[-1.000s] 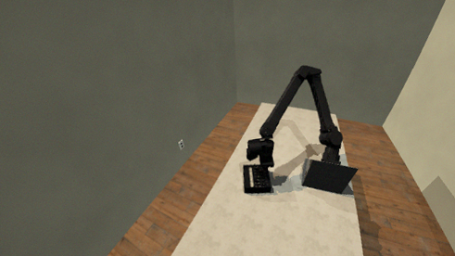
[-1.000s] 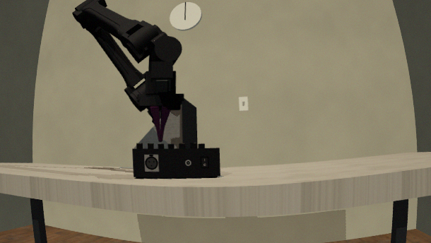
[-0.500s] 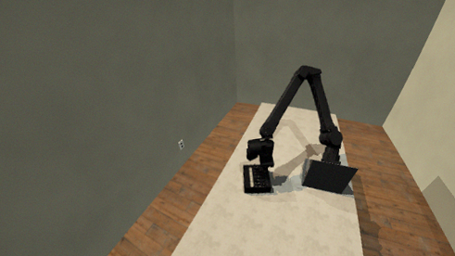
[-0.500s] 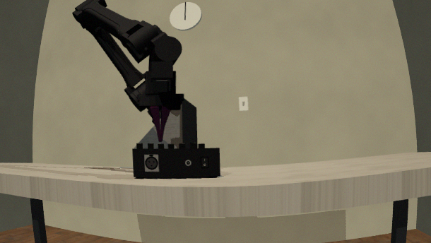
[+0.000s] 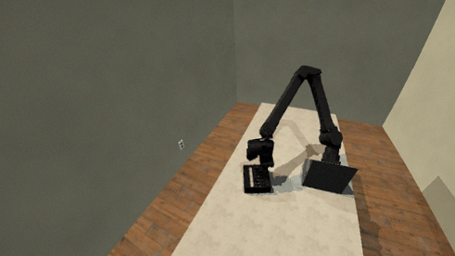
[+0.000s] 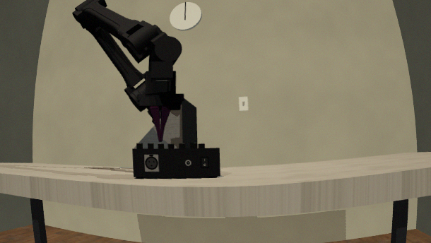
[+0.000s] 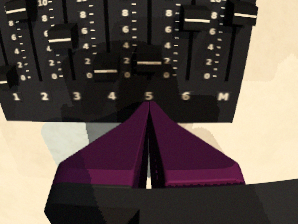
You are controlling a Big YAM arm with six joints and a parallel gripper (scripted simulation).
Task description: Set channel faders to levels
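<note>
The black lighting desk (image 7: 120,43) stands on its feet on the table; it also shows in the top view (image 5: 256,178) and from its back in the exterior view (image 6: 176,162). Its row of fader caps stands at mixed heights above the labels 1 to 6 and M. My gripper (image 7: 148,111) is shut on nothing, with its purple fingertips together over the label 5. They are just below a low fader cap (image 7: 149,63). In the exterior view the fingertips (image 6: 160,138) hang close above the desk top.
A black slanted panel (image 5: 328,177) stands by the arm's base, right of the desk. The table edge runs close to the desk on the left side in the top view. A wall clock (image 6: 185,15) and a wall switch (image 6: 243,103) are behind.
</note>
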